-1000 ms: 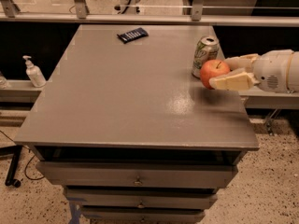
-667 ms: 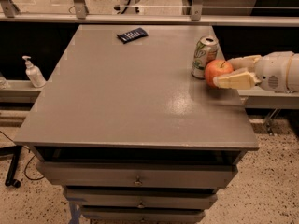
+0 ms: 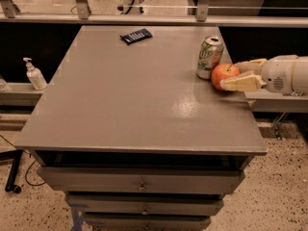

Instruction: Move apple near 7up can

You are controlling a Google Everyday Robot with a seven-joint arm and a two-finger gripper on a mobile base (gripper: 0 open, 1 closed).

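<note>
The 7up can (image 3: 210,57), white and green with a silver top, stands upright near the right edge of the grey table (image 3: 134,95). The red-orange apple (image 3: 220,75) is right beside the can, on its right front side, low at the table surface and about touching it. My gripper (image 3: 229,76) reaches in from the right, with one cream finger behind the apple and one in front. It is opening around the apple.
A dark flat remote-like object (image 3: 136,35) lies at the back of the table. A soap dispenser (image 3: 34,74) stands on a ledge to the left. Drawers (image 3: 139,184) sit under the tabletop. The table's right edge is just under my arm (image 3: 288,75).
The gripper and the apple have sunk slightly beside the can. Otherwise almost nothing has moved.
</note>
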